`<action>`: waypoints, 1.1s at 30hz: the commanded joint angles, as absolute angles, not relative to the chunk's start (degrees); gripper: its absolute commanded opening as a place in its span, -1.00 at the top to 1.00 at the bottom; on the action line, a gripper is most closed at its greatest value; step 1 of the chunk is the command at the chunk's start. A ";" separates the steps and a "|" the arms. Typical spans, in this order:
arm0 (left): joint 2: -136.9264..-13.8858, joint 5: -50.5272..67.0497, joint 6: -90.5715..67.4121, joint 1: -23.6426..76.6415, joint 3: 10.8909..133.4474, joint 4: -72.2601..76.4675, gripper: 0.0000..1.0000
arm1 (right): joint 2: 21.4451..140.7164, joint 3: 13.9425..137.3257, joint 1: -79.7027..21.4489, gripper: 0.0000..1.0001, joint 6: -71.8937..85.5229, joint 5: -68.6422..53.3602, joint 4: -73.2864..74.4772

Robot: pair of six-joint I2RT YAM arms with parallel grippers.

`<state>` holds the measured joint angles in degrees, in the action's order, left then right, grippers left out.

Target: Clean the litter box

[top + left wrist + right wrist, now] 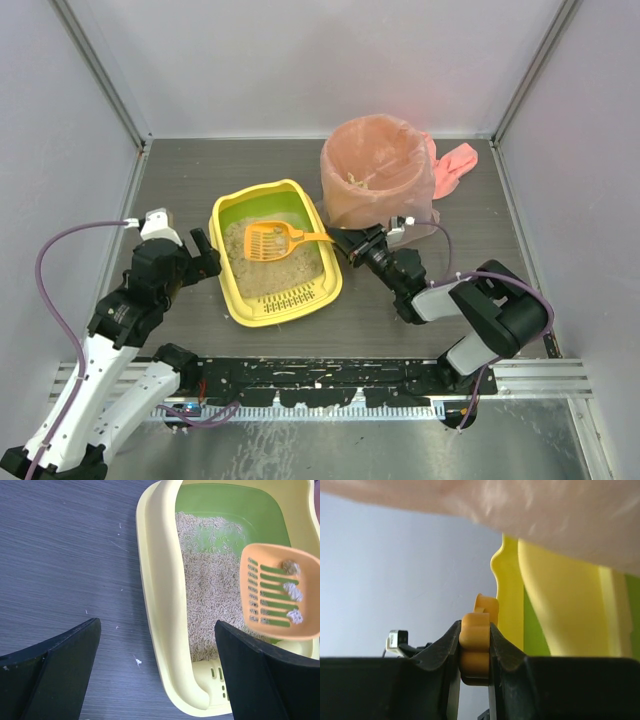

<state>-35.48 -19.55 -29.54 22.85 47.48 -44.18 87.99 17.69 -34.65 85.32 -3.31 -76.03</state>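
The litter box [226, 275] is seen mid-table just beside the pink-lined bin [378, 170], its slotted end partly hidden behind a finger [260, 680] of the left gripper [207, 255], whose jaws are spread wide, while the orange scoop [268, 242] is pinched at its handle by the right gripper [338, 240], whose own view is crossed at the top by the blurred bin.

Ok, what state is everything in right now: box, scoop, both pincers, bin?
Litter box: upright, litter inside.
Scoop: held by its handle over the litter, carrying clumps.
Right pincer: shut on the scoop's handle.
Left pincer: open, empty, beside the box.
Bin: upright, open-topped, lined with a pink bag.
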 commanded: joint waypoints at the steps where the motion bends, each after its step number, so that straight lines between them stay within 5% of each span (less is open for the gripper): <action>1: -35.37 -19.04 -30.55 22.94 47.96 -41.97 -0.96 | 86.49 17.63 -34.06 0.99 85.30 -2.26 -79.09; 33: -34.84 -18.88 -31.14 22.94 47.45 -42.78 -0.96 | 84.66 16.73 -33.20 0.99 85.58 -2.13 -77.03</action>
